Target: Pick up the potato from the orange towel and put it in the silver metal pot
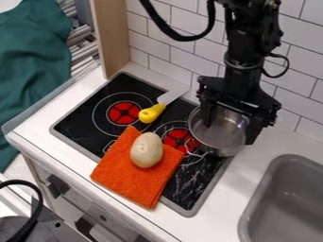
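- Wall, white-tiled (170, 45): behind the fingers (253, 133).
- Bench, white (243, 189): beneath the fingers, carrying the stove and the sink.
- Stove, flat, black with grey border (82, 116): mostly to the left of the fingers in view; two red burner discs.
- Cloth, dark green (35, 61): well apart from the fingers, at the left edge of the view.
- Sink, grey, rounded corner (268, 201): a container set in the bench, lower right of the fingers.
- Gripper, black (232, 133): over the stove's right-hand part; fingers spread apart, one over the pot's interior, the other outside its right side. Contact with the metal cannot be told.
- Towel, orange, folded (129, 177): lower left of the fingers, across the stove's front border; bears the potato.
- Pot, silver metal (221, 134): container, directly under the gripper; its shiny inner wall shows, partly hidden by the near finger.
- Knife, yellow handle, pale blade (153, 112): left of the fingers, blade pointing towards them.
- Potato, pale (146, 150): lower left of the fingers, upon the towel.
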You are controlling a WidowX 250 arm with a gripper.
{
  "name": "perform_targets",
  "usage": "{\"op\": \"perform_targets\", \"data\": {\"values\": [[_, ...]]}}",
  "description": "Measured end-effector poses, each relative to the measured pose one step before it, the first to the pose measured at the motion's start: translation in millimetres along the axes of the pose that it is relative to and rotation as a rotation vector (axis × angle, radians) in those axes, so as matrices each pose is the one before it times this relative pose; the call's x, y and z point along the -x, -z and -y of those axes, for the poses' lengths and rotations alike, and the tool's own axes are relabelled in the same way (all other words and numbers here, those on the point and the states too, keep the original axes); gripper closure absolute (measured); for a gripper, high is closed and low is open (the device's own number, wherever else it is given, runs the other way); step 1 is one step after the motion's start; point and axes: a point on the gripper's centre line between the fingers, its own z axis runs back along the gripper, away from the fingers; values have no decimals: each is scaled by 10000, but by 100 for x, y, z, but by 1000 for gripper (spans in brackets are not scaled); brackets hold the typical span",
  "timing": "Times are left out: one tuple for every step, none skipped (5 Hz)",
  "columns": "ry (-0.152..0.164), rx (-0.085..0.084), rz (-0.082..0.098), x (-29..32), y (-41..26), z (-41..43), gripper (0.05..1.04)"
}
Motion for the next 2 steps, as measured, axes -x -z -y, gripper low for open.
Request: {"op": "perform_targets", "data": {"values": [[-14,-84,-343,699,979,-204,75],[-261,-87,-140,1562,506,-1705,75]]}}
